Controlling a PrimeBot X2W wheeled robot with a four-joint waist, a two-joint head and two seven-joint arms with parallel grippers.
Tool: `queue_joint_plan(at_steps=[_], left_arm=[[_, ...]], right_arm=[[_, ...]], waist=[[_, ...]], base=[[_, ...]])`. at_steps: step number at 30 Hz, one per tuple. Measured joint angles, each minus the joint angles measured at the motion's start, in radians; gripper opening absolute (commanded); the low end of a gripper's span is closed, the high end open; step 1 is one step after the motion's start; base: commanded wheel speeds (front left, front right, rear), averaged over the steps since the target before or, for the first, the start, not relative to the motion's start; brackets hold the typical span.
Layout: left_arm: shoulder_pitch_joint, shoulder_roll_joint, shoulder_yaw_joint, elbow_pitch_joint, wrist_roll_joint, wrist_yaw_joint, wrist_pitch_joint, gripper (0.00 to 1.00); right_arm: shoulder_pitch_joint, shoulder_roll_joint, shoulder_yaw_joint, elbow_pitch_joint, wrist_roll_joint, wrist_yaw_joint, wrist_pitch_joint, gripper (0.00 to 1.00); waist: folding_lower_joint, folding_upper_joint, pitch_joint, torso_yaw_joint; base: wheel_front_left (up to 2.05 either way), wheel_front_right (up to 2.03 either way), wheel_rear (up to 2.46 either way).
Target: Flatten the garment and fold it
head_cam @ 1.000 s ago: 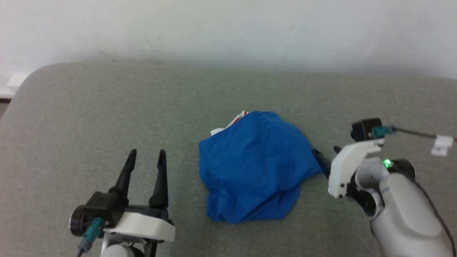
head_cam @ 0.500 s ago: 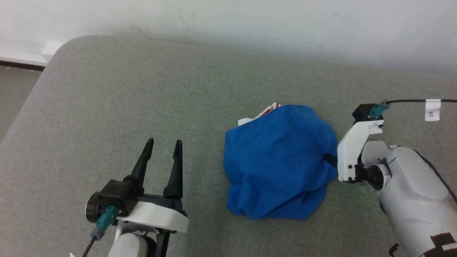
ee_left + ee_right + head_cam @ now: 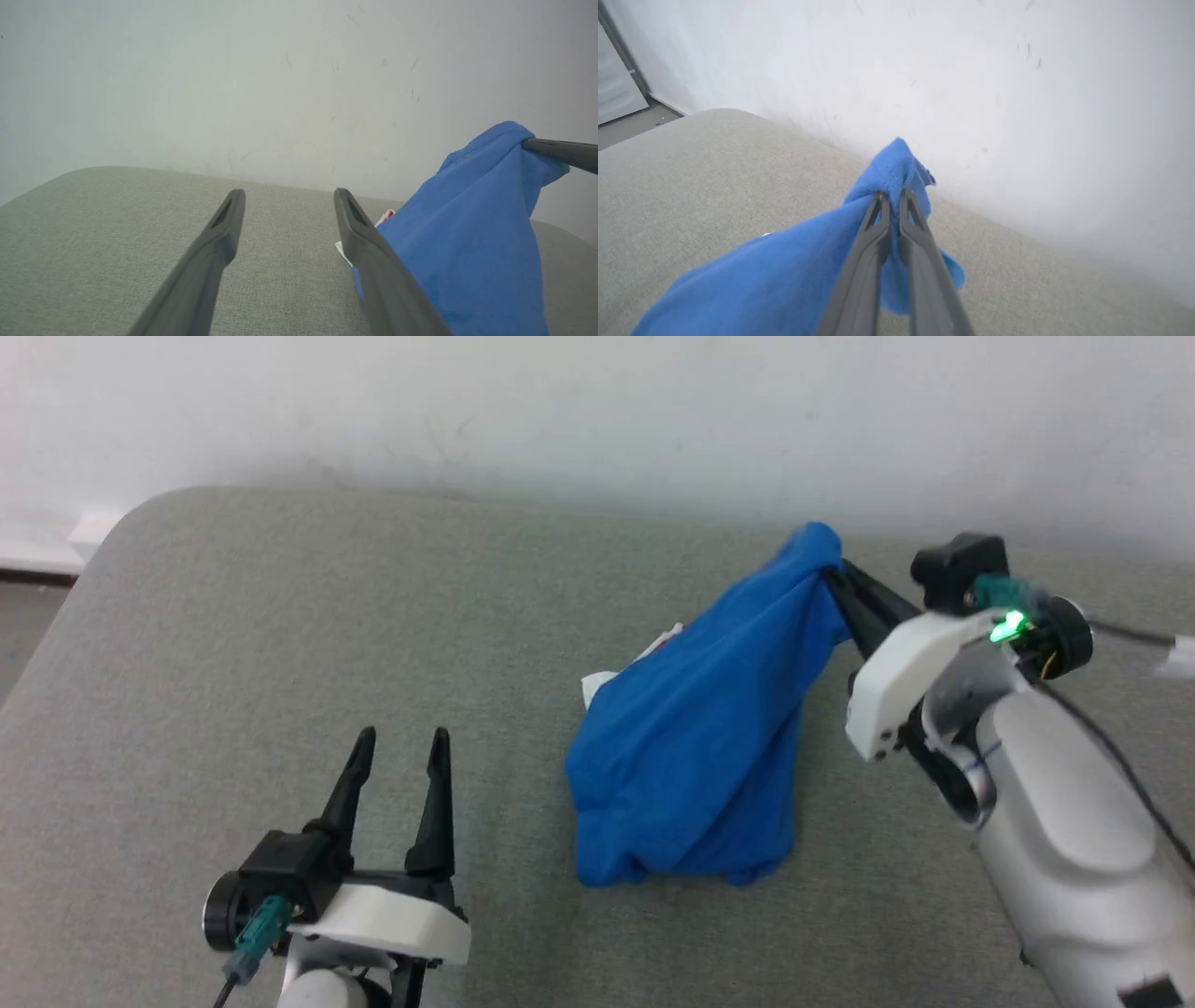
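Flattening barely begun, folding not started: your right gripper pinches the shirt by one raised edge, left gripper jaws wide

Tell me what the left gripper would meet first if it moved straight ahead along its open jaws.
Probably nothing soon: the left gripper points over bare grey surface towards the white wall. The garment lies off to its right, outside that line, though depth is unclear.
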Motion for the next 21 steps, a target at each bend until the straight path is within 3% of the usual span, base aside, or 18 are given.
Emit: queue_joint_plan(at_steps=[5, 10, 14, 17, 18, 20, 21], left_arm=[[0.040, 0.001, 0.020, -0.001, 0.001, 0.001, 0.000, 1.00], [0.073, 0.003, 0.031, 0.002, 0.001, 0.002, 0.000, 1.00], [0.080, 0.003, 0.033, 0.013, 0.001, 0.002, 0.000, 1.00], [0.084, 0.004, 0.034, 0.027, 0.000, 0.002, 0.000, 1.00], [0.086, 0.004, 0.035, 0.031, 0.000, 0.002, 0.000, 1.00], [0.094, 0.004, 0.035, 0.039, 0.000, 0.002, 0.000, 1.00], [0.098, 0.005, 0.034, 0.043, -0.001, 0.002, 0.000, 1.00]], right_arm=[[0.210, -0.038, 0.028, -0.319, -0.080, 0.000, -0.002, 0.00], [0.592, -0.061, -0.017, -0.651, -0.098, 0.000, 0.173, 0.00], [0.868, -0.019, -0.103, -0.820, -0.107, 0.000, 0.307, 0.00], [1.003, 0.031, -0.159, -0.871, -0.112, 0.000, 0.372, 0.00], [1.033, 0.046, -0.175, -0.879, -0.115, 0.000, 0.380, 0.14], [1.072, 0.062, -0.187, -0.880, -0.114, 0.000, 0.399, 1.00], [1.084, 0.066, -0.191, -0.880, -0.115, 0.000, 0.397, 1.00]], waist=[[0.0000, 0.0000, -0.030, -0.044], [-0.0001, 0.0000, -0.055, -0.094], [-0.0002, 0.0000, -0.073, -0.128], [-0.0002, 0.0000, -0.085, -0.147], [-0.0002, 0.0000, -0.089, -0.152], [-0.0002, 0.0000, -0.097, -0.161], [-0.0002, 0.0000, -0.100, -0.165]], base=[[0.00, 0.00, 0.00], [0.00, 0.00, 0.00], [0.00, 0.00, 0.00], [0.00, 0.00, 0.00], [0.00, 0.00, 0.00], [0.00, 0.00, 0.00], [0.00, 0.00, 0.00]])
